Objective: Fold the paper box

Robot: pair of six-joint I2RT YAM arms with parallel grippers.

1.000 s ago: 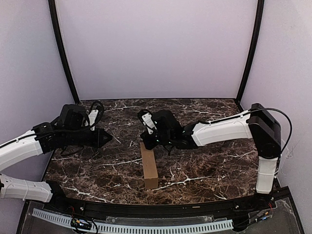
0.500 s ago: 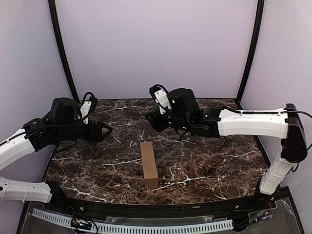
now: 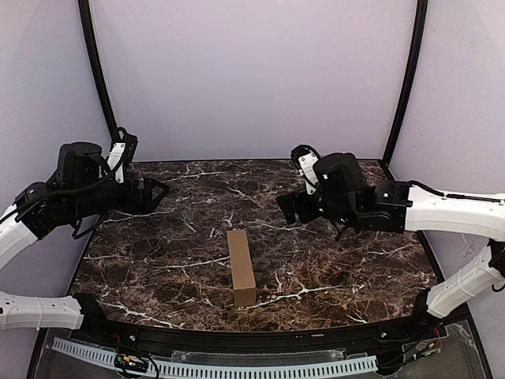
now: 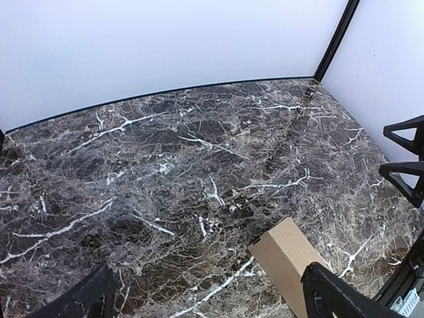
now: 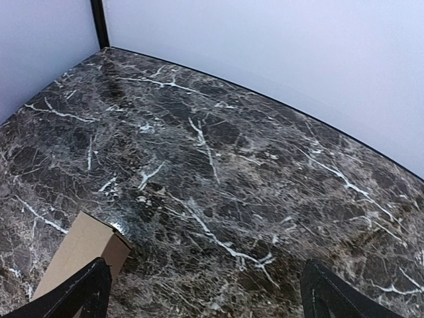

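The paper box (image 3: 241,267) is a long narrow brown carton lying flat on the dark marble table (image 3: 158,260), one end toward the near edge. My left gripper (image 3: 156,194) hangs open above the table's left side, well clear of the carton. My right gripper (image 3: 289,207) hangs open to the right of the carton's far end, also apart from it. In the left wrist view the paper box (image 4: 285,258) sits near the right finger of the open left gripper (image 4: 212,295). In the right wrist view the paper box (image 5: 79,255) lies by the left finger of the open right gripper (image 5: 205,285). Neither holds anything.
Pale lavender walls close in the table on three sides, with black posts (image 3: 101,87) at the back corners. A black rail with a white toothed strip (image 3: 237,367) runs along the near edge. The right gripper (image 4: 399,154) shows at the right edge of the left wrist view.
Both grippers went from shut to open. The right gripper left the carton's far end, rising and moving right. The left gripper drew back up and to the left. The carton stayed put.
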